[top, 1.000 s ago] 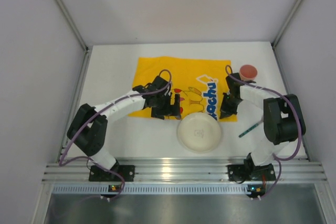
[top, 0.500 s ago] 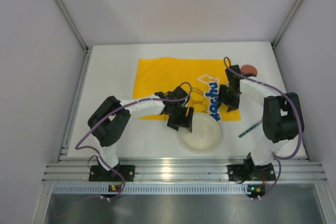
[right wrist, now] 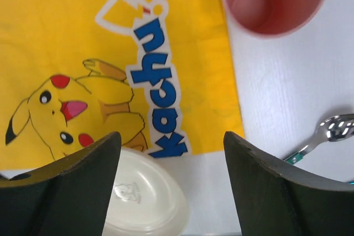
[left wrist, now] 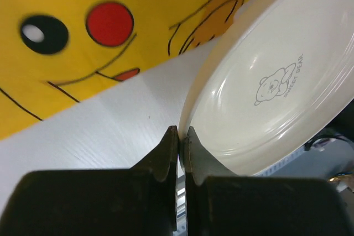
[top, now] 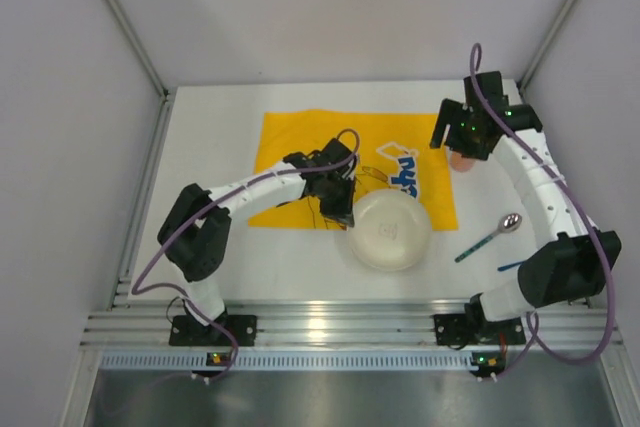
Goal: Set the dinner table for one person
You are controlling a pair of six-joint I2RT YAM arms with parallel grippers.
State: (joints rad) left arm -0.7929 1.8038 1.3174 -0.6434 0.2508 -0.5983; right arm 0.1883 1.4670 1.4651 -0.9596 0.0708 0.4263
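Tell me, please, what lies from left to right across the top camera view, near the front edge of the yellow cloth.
left pincer, closed on the plate's left rim → plate → spoon

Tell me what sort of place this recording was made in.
Most likely a robotics lab test cell, not a real dining room: a white tabletop boxed in by plain white panels, two robot arms bolted to an aluminium rail, and a plate and yellow cartoon cloth laid out as props.
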